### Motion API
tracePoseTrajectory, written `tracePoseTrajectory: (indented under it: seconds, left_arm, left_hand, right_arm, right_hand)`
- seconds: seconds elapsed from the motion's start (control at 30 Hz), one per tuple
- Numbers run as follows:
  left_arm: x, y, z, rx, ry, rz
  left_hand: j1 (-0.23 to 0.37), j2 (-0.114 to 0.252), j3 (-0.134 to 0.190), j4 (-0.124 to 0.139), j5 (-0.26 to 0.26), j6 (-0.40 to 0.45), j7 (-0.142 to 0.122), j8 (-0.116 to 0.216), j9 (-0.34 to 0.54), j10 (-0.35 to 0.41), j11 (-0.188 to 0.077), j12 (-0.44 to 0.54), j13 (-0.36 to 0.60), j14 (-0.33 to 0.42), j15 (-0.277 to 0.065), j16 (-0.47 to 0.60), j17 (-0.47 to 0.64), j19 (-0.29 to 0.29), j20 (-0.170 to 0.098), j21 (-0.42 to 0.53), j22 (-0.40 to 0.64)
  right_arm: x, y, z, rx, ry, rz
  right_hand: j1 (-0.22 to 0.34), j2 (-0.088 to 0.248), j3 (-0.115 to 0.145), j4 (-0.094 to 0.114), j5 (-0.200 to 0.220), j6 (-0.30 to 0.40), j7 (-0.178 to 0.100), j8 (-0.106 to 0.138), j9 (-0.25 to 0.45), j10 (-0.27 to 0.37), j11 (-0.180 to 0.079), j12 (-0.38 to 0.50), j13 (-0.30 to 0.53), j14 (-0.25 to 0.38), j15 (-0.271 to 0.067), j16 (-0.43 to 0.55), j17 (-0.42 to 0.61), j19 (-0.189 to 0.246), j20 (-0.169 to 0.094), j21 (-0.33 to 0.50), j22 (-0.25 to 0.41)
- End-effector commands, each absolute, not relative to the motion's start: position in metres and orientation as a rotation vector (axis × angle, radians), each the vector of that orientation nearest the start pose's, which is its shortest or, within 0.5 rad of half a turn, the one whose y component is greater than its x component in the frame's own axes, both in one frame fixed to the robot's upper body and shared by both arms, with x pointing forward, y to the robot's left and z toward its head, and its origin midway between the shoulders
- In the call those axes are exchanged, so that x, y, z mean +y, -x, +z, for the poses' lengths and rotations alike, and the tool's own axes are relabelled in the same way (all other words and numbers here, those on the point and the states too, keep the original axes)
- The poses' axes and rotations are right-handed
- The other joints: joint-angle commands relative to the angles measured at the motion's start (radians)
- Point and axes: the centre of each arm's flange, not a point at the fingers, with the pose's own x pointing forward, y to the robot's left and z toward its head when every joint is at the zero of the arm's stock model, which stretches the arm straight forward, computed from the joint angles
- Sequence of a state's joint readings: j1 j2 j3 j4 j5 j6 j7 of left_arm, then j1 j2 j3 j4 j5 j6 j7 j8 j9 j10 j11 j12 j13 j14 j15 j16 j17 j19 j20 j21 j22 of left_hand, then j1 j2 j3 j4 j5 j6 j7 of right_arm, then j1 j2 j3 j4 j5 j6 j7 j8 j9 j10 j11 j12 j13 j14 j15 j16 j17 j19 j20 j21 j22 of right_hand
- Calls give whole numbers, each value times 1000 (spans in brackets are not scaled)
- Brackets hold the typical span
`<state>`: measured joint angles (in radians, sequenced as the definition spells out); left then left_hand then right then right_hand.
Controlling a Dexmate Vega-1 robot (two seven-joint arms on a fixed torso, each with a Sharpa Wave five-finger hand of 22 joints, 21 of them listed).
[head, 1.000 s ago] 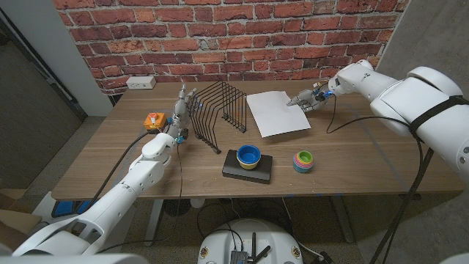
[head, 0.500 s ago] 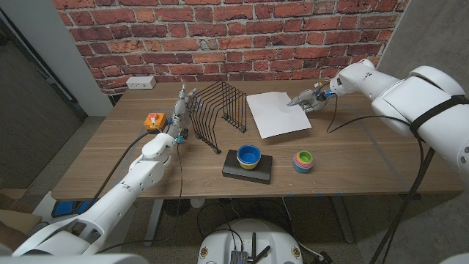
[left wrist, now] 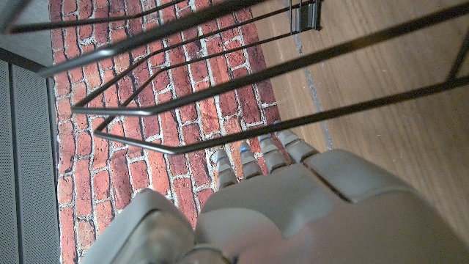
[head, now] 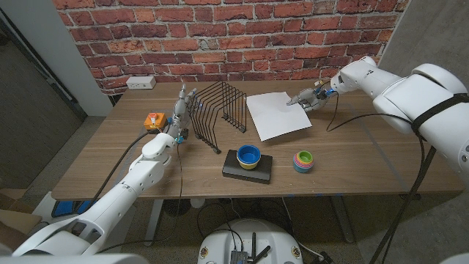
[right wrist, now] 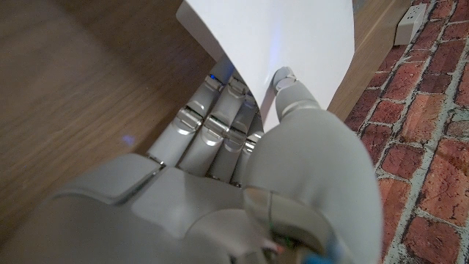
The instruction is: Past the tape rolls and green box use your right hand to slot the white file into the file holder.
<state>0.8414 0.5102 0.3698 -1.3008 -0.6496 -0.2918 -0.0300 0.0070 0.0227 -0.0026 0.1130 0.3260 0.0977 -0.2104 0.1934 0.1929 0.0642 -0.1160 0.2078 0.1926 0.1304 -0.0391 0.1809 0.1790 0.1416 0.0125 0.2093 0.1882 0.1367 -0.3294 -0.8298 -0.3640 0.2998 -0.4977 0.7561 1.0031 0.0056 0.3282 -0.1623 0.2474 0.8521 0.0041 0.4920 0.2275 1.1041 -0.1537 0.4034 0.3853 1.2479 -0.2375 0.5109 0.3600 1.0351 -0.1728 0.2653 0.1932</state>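
Observation:
The white file (head: 277,114) lies on the table right of the black wire file holder (head: 218,110). My right hand (head: 308,97) pinches the file's far right corner. In the right wrist view the file (right wrist: 278,37) sits between the thumb and the fingers (right wrist: 220,117) of that hand (right wrist: 242,161), its edge a little off the wood. My left hand (head: 181,110) is held level close by the holder's left side, fingers towards the brick wall and holding nothing. In the left wrist view the holder's wires (left wrist: 220,95) cross just beyond the fingertips (left wrist: 256,150) of the left hand (left wrist: 293,205).
A dark box (head: 248,170) with a blue and yellow roll (head: 249,155) on it sits near the front, a stack of coloured rolls (head: 303,160) to its right. A small orange object (head: 153,119) lies left of my left hand. A white outlet strip (head: 140,83) sits by the brick wall.
My right hand has edged slightly up and back with the file's corner. The left hand and the holder have not moved.

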Motion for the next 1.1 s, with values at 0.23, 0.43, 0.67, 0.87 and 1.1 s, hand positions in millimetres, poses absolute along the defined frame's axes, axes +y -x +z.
tracePoseTrajectory:
  seconds: [0.23, 0.43, 0.67, 0.87, 1.1]
  left_arm:
    - [290, -652, -28, -595, 41, -207]
    - [290, -652, -28, -595, 41, -207]
    - [290, -652, -28, -595, 41, -207]
    - [290, -652, -28, -595, 41, -207]
    - [290, -652, -28, -595, 41, -207]
  left_hand:
    - [-1, 7, 1, 5, 6, -1, -9, 6, 5, -1, -6, 7, 5, 9, -1, 6, 2, 8, 1, 7, 5]
    - [-1, 7, 1, 5, 6, -1, -9, 6, 5, -2, -7, 6, 5, 9, -1, 6, 2, 8, 0, 7, 5]
    - [-1, 7, 1, 5, 6, -2, -9, 6, 5, -2, -7, 7, 5, 9, -2, 6, 2, 8, 1, 7, 5]
    - [-1, 7, 1, 5, 6, -2, -9, 6, 5, -1, -7, 7, 5, 10, -1, 6, 2, 8, 0, 7, 5]
    - [-1, 7, 1, 5, 6, -2, -9, 6, 5, -1, -6, 7, 5, 9, -1, 6, 2, 8, 0, 7, 5]
  right_arm:
    - [-300, -723, 122, 321, 418, 474]
    - [-300, -719, 126, 340, 417, 495]
    - [-299, -711, 132, 344, 423, 520]
    - [-296, -705, 139, 318, 444, 515]
    - [-293, -697, 145, 289, 467, 518]
  right_hand:
    - [19, 10, 6, 3, -7, 11, -1, 7, -2, 40, -33, 5, 12, 9, 3, -6, 8, 0, -31, 11, 4]
    - [24, 12, 5, 2, -11, 11, -2, 8, -3, 41, -36, 4, 18, 10, 3, -10, 10, -1, -31, 13, 4]
    - [31, 15, 6, 2, -16, 10, -3, 9, -3, 44, -38, 4, 25, 12, 2, -14, 13, 0, -31, 15, 4]
    - [36, 16, 6, 1, -18, 7, -5, 8, -3, 43, -38, 2, 28, 13, 2, -16, 15, -1, -31, 17, 5]
    - [40, 17, 6, 0, -21, 9, -6, 10, -4, 46, -38, 3, 32, 14, 2, -18, 16, -1, -31, 18, 5]
